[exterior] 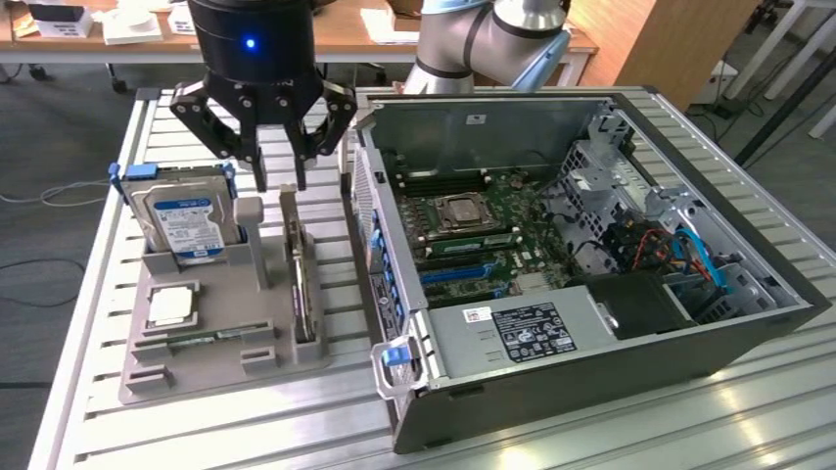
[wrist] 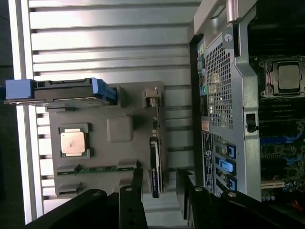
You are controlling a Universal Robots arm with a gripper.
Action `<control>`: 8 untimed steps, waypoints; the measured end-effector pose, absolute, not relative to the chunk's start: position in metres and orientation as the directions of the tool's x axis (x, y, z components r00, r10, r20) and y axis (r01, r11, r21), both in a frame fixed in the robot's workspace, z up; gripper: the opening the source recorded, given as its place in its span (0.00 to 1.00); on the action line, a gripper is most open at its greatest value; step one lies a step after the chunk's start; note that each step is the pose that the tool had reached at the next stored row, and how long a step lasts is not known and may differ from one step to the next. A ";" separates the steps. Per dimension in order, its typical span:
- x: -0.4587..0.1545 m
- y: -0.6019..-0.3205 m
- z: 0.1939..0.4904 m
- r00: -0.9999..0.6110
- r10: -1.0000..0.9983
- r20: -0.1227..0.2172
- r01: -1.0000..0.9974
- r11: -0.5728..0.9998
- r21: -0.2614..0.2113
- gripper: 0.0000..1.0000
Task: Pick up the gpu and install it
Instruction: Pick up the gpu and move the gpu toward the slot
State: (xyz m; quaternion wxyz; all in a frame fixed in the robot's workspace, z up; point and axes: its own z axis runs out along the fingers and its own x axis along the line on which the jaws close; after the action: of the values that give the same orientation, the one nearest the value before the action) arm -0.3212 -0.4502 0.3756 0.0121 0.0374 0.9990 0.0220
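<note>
The gpu (exterior: 301,284) stands on its edge in a slot of the grey holder (exterior: 242,294), a thin black card with a metal bracket (wrist: 152,98) at its far end. My gripper (exterior: 281,181) hangs open above the card, holding nothing. From the wrist, the gpu (wrist: 155,167) lies edge-on in line with the gap between the gripper (wrist: 159,183) fingers. The open computer case (exterior: 627,362) stands at the exterior view's right of the holder, its motherboard and blue card slots (exterior: 457,277) exposed.
On the holder (wrist: 119,129) also sit a silver hard drive (exterior: 187,220) with blue clips, a CPU (exterior: 171,305) and a green memory stick (wrist: 102,169). The case's rear wall (wrist: 224,95) rises close beside the gpu. Slatted metal table (exterior: 261,421) all around.
</note>
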 end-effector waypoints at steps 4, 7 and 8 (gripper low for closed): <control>-0.321 -0.450 0.369 -0.997 0.075 -0.022 0.074 0.996 0.045 0.42; -0.321 -0.450 0.366 -0.997 0.075 -0.022 0.074 0.996 0.045 0.42; -0.321 -0.450 0.364 -0.997 0.075 -0.022 0.074 0.996 0.045 0.42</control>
State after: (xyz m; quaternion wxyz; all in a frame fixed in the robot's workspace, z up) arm -0.3212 -0.4502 0.3643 0.0120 0.0374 0.9990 0.0220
